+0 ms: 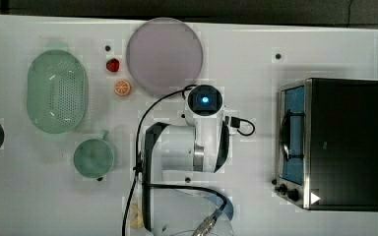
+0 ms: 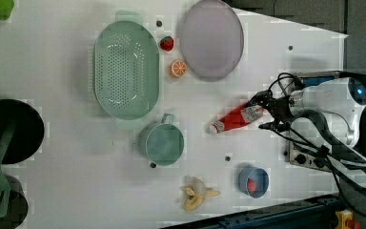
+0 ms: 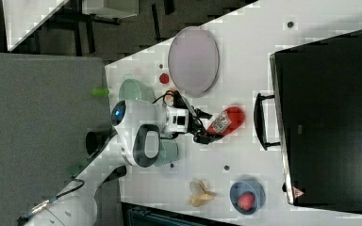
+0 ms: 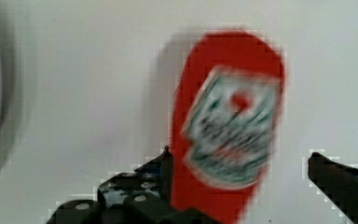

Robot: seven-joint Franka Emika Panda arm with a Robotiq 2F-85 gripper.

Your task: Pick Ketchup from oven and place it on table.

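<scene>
Ketchup, red bottle with white-and-red label, seen close from the wrist view between the two dark fingers of the gripper; neither finger touches the bottle, and the jaws are parted wider than the bottle and not clamped on it; bottle lies on its side on the table, white cap toward the left view's left, near the middle of the tabletop and apart from the oven; oven, black box with blue-tinted glass front and dark handle, at the top view's right end of the table; lilac plate near the top view's upper edge of the table, strawberry and orange slice just beside it; green colander and green cup toward the left view's left of the bottle; peeled banana and blue bowl near the left view's lower edge
</scene>
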